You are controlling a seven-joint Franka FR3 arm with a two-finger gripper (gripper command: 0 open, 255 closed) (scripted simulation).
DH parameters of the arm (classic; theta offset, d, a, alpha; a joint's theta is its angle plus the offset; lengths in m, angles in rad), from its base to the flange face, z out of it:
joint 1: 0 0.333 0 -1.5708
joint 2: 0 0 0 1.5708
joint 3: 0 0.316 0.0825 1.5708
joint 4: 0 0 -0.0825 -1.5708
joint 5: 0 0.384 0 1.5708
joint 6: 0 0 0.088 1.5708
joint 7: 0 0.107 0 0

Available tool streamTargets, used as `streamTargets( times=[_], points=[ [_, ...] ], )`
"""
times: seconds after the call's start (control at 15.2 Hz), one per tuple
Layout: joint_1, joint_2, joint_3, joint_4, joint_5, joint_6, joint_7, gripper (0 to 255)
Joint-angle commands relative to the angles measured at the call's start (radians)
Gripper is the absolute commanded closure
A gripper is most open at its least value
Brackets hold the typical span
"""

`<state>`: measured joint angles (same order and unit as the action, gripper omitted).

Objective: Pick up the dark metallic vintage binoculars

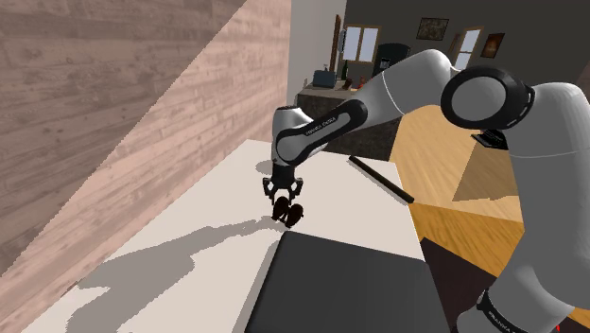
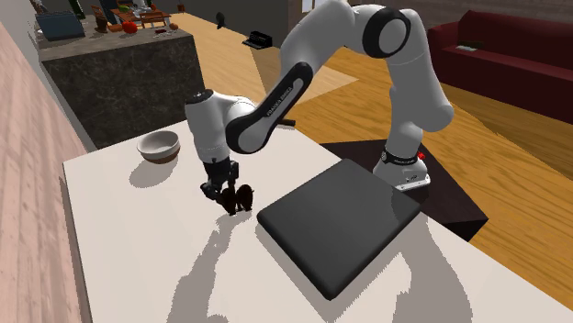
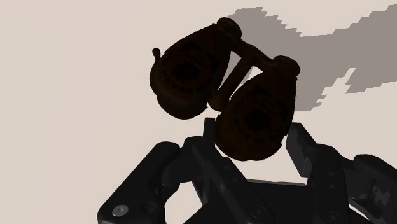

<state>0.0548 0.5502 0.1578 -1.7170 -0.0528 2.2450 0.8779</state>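
Observation:
The dark brown binoculars lie with their two barrels side by side on the pale table. My gripper comes down on them from above, and its black fingers clasp one barrel between them. In the shoulder view the binoculars hang tilted just under the gripper, near the middle of the table. The second exterior view has the binoculars at the gripper. I cannot tell whether they still touch the table.
A dark grey slab lies on the table just beside the binoculars, towards the stand. A white bowl stands near the table's far edge. A black bar lies along the table's edge. A stone counter stands beyond.

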Motion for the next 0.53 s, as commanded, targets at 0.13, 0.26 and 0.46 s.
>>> streamTargets(
  times=[0.13,0.26,0.46],
  points=[
    [-0.002,-0.029,0.003,0.009,0.005,-0.038,-0.001,255],
    [-0.003,-0.043,0.004,0.016,0.007,-0.058,-0.002,255],
    [-0.004,-0.063,0.007,0.027,0.010,-0.090,-0.003,255]
  ],
)
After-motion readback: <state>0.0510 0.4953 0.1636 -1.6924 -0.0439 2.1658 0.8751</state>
